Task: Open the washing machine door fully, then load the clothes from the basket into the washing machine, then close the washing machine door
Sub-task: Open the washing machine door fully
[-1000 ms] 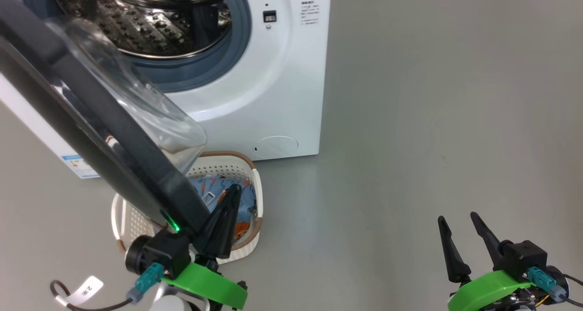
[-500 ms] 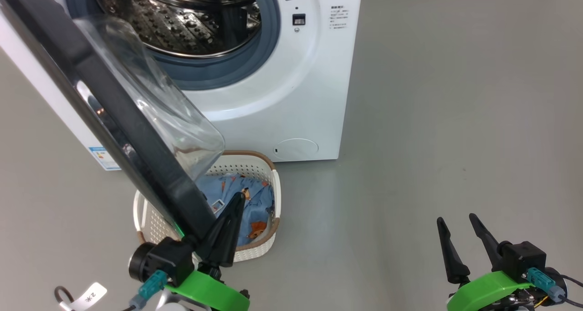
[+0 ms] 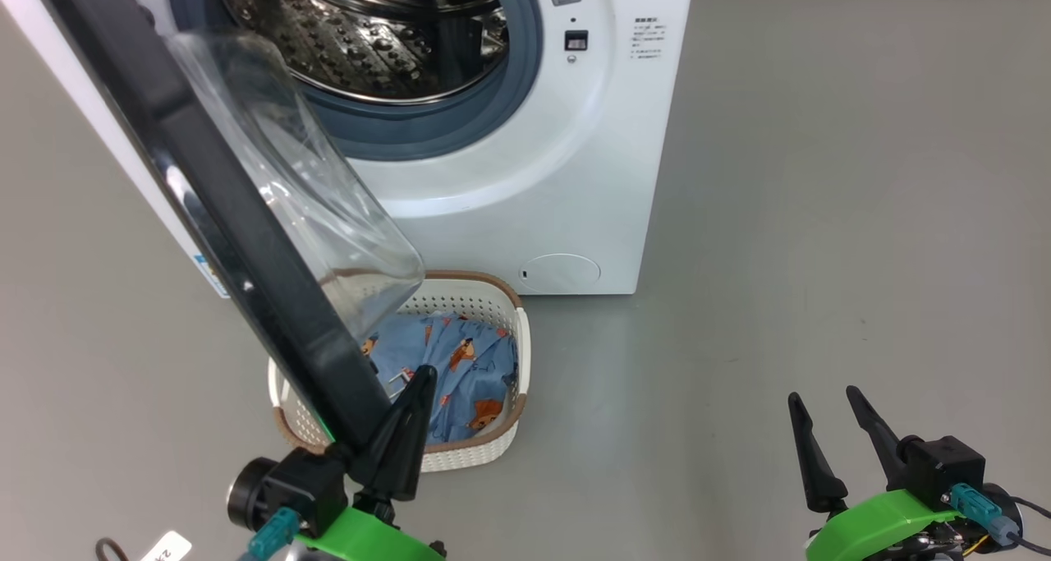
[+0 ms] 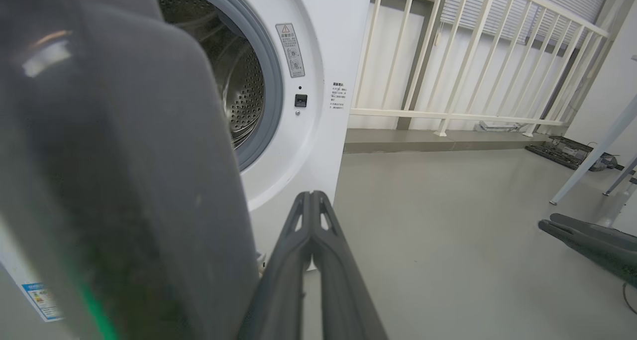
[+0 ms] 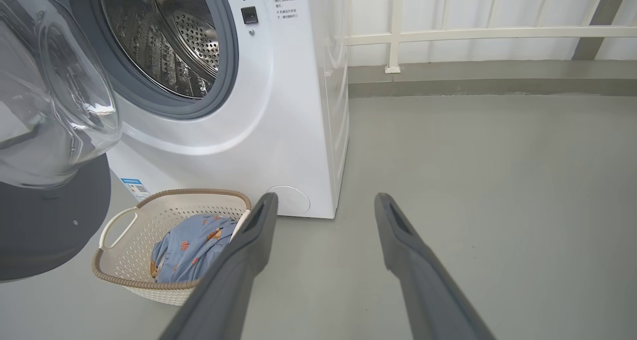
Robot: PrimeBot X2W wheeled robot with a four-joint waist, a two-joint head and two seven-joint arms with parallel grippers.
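The washing machine (image 3: 575,175) stands open, its steel drum (image 3: 369,27) bare. The washing machine door (image 3: 222,208) swings out toward me, black rim slanting down, glass bowl (image 3: 328,208) bulging right. Below its lower end sits the basket (image 3: 480,456) holding the blue bear-print clothes (image 3: 460,364); the door hides the basket's left part. My left gripper (image 3: 424,374) is shut and empty, resting beside the rim's lower end, on the glass side. In the left wrist view its fingers (image 4: 311,200) meet, the rim (image 4: 124,180) close on the left. My right gripper (image 3: 825,401) hangs open over bare floor.
Grey floor spreads to the right of the machine. A white railing (image 4: 473,56) and wall stand behind it, with slanted table legs (image 4: 592,156) far right. The right wrist view shows the basket (image 5: 114,273), clothes (image 5: 194,240) and the energy sticker (image 5: 135,188).
The head camera has moved, shifting the whole picture right. Against the machine, the door stands wider open, with my shut left gripper still at its rim. More of the clothes show.
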